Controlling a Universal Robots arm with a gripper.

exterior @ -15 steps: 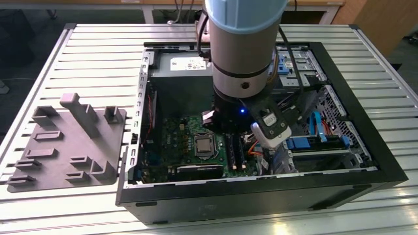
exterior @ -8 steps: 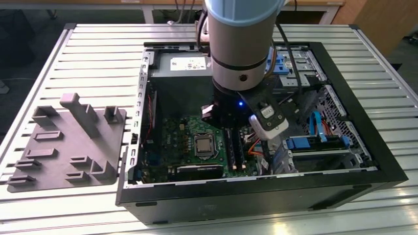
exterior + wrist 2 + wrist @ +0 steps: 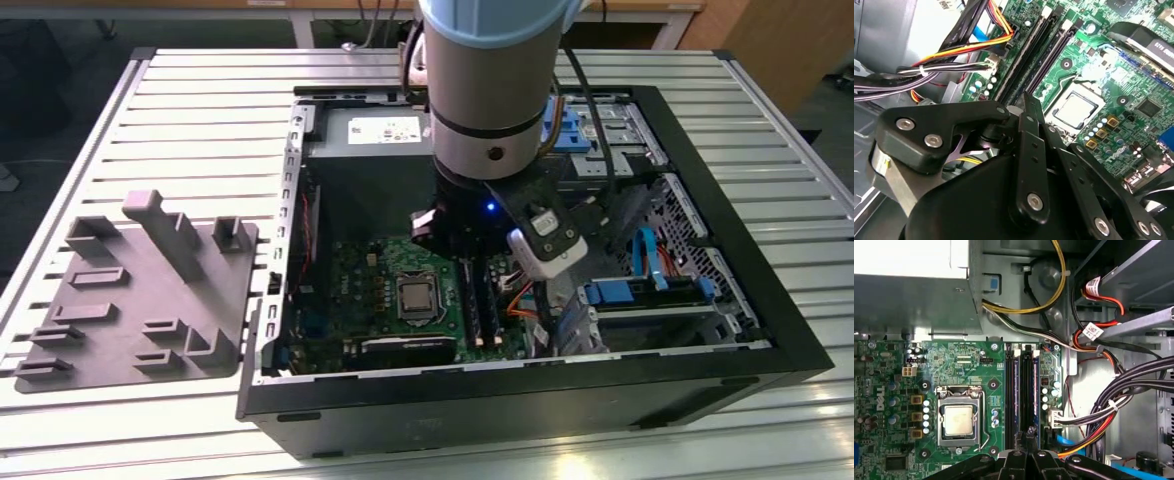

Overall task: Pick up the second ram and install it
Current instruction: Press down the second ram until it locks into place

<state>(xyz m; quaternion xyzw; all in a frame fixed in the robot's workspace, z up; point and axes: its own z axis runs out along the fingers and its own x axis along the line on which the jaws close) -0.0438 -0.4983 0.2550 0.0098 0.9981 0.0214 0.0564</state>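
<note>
Ram sticks (image 3: 1024, 390) are seated edge-down in the black memory sockets (image 3: 1010, 390) on the green motherboard (image 3: 961, 362), just to the exterior view's right of the CPU socket (image 3: 958, 420). I cannot tell which of them is the second ram; both sockets look filled, which suggests the install is largely made. The gripper (image 3: 1030, 432) hangs directly over the far end of those sockets, its black fingers (image 3: 1026, 107) drawn together into a narrow tip. Nothing can be seen between them, though the tip hides its own contact point. Such a pinched tip would suit pressing down on the thin top edge of a stick, which may be why it stands so low there.

In the exterior view the arm (image 3: 491, 90) reaches straight down into the open computer case (image 3: 747, 330), keeping clear of the cable bundle (image 3: 1119, 400) on the right. The gray fixture (image 3: 140, 290) lies on the slatted table (image 3: 200, 120), left of the case and well apart from the gripper; no stick is visible in its slots.
</note>
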